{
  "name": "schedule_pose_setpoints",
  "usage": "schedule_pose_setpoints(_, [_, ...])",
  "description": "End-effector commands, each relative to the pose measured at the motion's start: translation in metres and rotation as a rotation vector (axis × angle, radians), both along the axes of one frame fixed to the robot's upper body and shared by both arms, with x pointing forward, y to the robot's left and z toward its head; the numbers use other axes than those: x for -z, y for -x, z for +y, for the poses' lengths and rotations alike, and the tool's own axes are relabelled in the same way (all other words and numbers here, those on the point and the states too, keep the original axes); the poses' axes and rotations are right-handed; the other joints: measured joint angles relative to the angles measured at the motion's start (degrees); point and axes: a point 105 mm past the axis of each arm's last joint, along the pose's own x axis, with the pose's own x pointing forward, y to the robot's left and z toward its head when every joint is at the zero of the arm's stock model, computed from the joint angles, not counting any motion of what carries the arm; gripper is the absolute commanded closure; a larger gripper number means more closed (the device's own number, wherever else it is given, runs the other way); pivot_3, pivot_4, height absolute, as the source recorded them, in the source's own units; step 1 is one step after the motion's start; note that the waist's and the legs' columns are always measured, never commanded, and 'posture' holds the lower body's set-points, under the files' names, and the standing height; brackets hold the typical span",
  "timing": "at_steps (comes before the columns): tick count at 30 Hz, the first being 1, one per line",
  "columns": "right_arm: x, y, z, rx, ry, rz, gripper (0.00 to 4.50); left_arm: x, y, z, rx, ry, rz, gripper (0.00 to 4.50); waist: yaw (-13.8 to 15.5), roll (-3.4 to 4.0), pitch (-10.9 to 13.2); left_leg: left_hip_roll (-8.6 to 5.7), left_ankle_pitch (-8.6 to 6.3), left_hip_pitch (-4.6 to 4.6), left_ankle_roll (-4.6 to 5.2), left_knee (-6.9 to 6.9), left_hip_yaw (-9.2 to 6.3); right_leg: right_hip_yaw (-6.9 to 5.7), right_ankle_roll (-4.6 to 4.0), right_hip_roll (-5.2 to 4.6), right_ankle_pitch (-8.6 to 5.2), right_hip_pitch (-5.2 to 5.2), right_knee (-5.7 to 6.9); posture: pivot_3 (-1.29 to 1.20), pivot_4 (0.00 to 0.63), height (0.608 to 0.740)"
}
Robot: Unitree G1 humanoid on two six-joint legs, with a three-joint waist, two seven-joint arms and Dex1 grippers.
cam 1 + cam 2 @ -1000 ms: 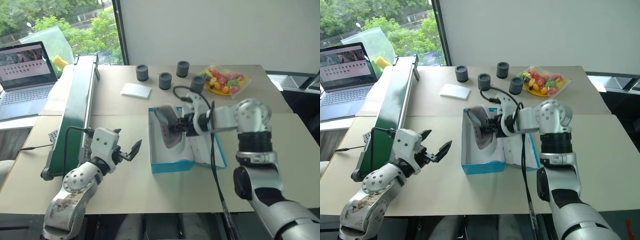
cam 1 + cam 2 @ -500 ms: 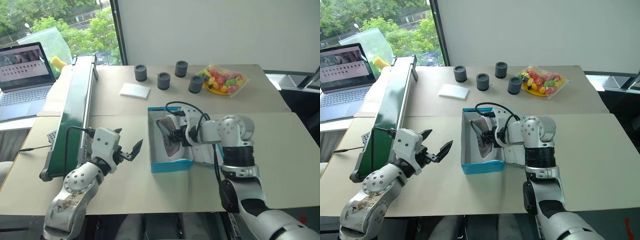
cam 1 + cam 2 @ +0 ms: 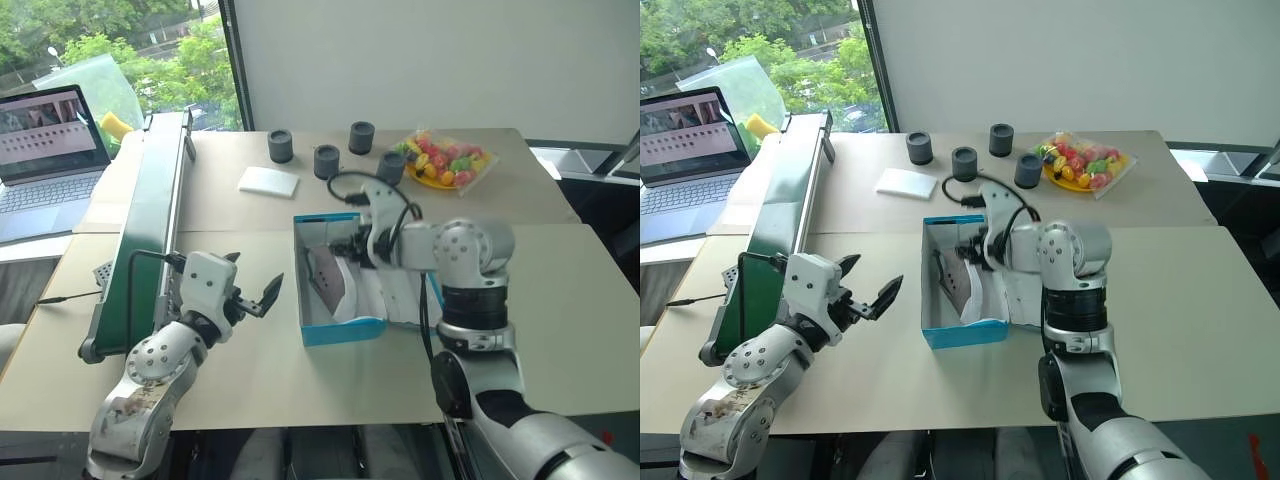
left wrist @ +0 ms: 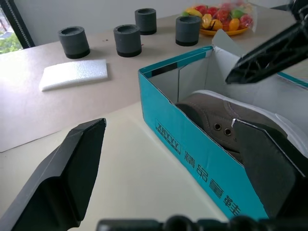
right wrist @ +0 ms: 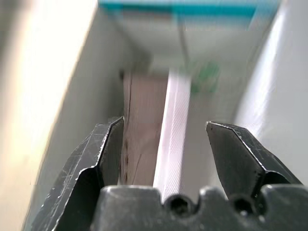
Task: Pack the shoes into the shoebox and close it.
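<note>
The blue shoebox [image 3: 345, 330] stands open at the table's middle, its flap lid [image 3: 405, 295] lying flat to its right, white side up. A brown shoe [image 3: 325, 275] with a whitish sole lies on its side inside the box. My right gripper [image 3: 350, 245] hovers over the box's far end, open, pointing down at the shoe [image 5: 142, 125] with nothing between its fingers. Left of the box, my left gripper [image 3: 255, 280] is held level above the table, open and empty. The left wrist view shows the box's blue wall [image 4: 192, 144] and the shoe [image 4: 226, 120].
A long green conveyor [image 3: 150, 210] runs along the left, with a laptop [image 3: 50, 150] beyond it. At the back stand several dark grey cups [image 3: 326, 160], a flat white pad [image 3: 270, 181] and a plate of colourful toy fruit.
My right gripper has opened and let go of the shoe, then shifted a little. The shoe has dropped from tilted upright to lying inside the box. The left arm has stayed put.
</note>
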Motion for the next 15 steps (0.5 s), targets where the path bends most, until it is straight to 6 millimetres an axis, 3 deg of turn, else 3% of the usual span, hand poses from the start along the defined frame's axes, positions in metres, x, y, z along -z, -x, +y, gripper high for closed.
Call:
schedule_pose_setpoints(1, [-0.053,-0.010,0.005,-0.013,-0.051,-0.266,1.21,-0.021,-0.010,0.031,-0.188,-0.010,-0.119,0.00,0.1,0.00,0.0,-0.01,0.00,0.00,0.00,0.00,0.00,0.00,0.00,0.00,0.00,0.00,0.00,0.00,0.150,0.740])
schedule_pose_setpoints(4, [-0.077,-0.003,0.024,-0.136,-0.127,-0.393,1.21,-0.028,-0.016,0.063,-0.385,0.006,-0.158,0.00,0.0,0.00,0.0,-0.05,0.00,-0.01,0.00,0.00,0.02,0.01,0.01,-0.02,0.02,-0.02,-0.01,0.00,0.150,0.740])
schedule_pose_setpoints(7, [-0.089,0.020,0.046,-0.338,-0.187,-0.507,1.21,-0.030,-0.016,0.090,-0.536,0.078,-0.156,0.00,0.0,-0.01,0.0,-0.02,-0.02,0.01,-0.04,-0.01,0.02,0.00,0.00,0.00,0.03,0.00,-0.02,0.00,0.150,0.740])
schedule_pose_setpoints(12, [-0.065,0.052,0.063,-0.571,-0.160,-0.565,1.21,-0.024,-0.009,0.109,-0.628,0.107,-0.127,0.00,0.1,-0.05,0.0,0.04,-0.06,-0.05,-0.09,0.00,-0.02,-0.01,0.02,-0.02,0.03,-0.01,-0.07,0.00,0.150,0.740])
schedule_pose_setpoints(15, [-0.041,0.056,0.065,-0.599,-0.138,-0.552,1.21,-0.015,-0.004,0.119,-0.658,0.115,-0.082,0.00,0.2,-0.06,0.0,0.03,-0.06,-0.01,-0.10,0.02,-0.04,-0.01,0.02,-0.03,0.03,0.02,-0.03,0.00,0.150,0.740])
